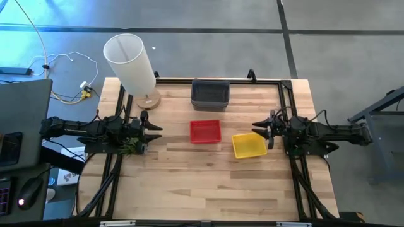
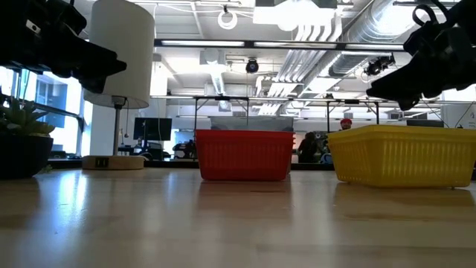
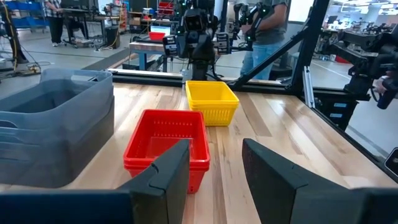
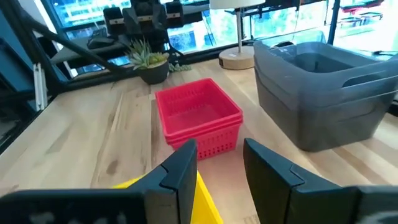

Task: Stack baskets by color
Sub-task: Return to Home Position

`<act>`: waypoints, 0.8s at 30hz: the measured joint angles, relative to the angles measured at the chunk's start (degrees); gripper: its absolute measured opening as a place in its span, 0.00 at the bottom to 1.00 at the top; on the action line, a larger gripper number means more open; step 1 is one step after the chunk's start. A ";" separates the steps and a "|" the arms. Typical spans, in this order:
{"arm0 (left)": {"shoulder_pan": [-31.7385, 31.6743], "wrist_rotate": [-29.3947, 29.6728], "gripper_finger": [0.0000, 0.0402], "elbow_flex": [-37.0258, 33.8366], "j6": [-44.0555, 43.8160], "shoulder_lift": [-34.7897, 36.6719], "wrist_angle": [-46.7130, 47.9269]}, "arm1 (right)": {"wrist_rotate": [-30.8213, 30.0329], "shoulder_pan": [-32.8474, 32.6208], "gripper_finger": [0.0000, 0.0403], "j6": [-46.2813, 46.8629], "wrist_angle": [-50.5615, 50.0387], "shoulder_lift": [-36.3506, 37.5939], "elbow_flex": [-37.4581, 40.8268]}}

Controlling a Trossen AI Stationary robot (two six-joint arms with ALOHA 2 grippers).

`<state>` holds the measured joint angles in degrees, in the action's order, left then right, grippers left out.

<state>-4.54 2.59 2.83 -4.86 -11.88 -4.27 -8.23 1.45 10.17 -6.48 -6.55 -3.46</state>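
Tabletop (image 1: 208, 183): pale wood. White cyl. lamp (image 1: 129, 60) at back-L corner. Grey basket stack (image 1: 210, 94) at mid back edge, openings up, long axis along that edge. Red stack (image 1: 206, 132) near tabletop centre, just in front of grey and not touching it, long axis the same way, square to the edges. Yellow stack (image 1: 249, 145) just beside red toward the R edge, a bit nearer the front, turned slightly askew, long axis approx. L–R.

L gripper (image 1: 156, 131) over the L side, level w/ red stack and pointing at it, well apart. Its fingers (image 3: 174, 171) are spread, nothing between. R gripper (image 1: 258, 129) raised by yellow's back-R corner, not touching, fingers likewise spread and empty.

Low view: grey mostly hidden behind red. R wrist view: yellow only a sliver, cut off by the fingers. Nested rims show on grey and red; no. of baskets per stack is hard to count.
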 joint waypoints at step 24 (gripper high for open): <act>0.02 0.00 0.34 0.00 0.00 0.00 0.00 | 1.27 0.00 0.29 6.32 -0.22 -0.63 0.00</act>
<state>-4.51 2.59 2.83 -4.86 -11.88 -4.27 -6.96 1.45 16.49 -6.70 -7.18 -3.46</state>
